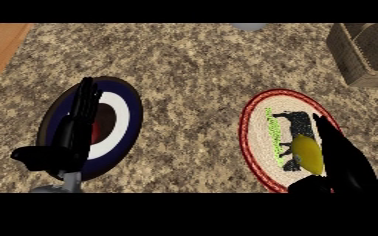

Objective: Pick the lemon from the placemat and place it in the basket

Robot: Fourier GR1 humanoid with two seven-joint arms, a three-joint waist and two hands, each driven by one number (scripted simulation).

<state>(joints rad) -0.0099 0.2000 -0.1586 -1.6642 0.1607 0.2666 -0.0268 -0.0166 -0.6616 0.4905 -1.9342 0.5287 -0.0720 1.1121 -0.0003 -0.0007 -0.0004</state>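
The lemon (307, 153) is lying on the round placemat (255, 130) with the red rim, at the right side of the head view, on top of the dark animal figure that is printed there. It is not lifted; it is resting on the mat.

The right hand (341, 156) is coming in from the lower right corner and is standing just beside the lemon, on its right side. Its fingers are straight and spread, pointing up the view, and the thumb (308, 184) is showing below the fruit, so the lemon is sitting in the gap between fingers and thumb. Nothing is being pinched yet. I judge the hand is placed like this because it is preparing to close around the fruit from the side; whether it is already touching the skin, I cannot tell.

The basket (356, 54) is waiting at the upper right edge of the surface (199, 60), well apart from the placemat, and only part of it is showing. I think the carry will be going up and a little to the right.

The left hand (74, 130) is resting open, fingers straight and up, over a second round mat (122, 125) with blue, white and red rings at the left. It is holding nothing and seems to be staying out of the way.

A pale object (249, 26) is peeking in at the top edge; what it is, I cannot say.
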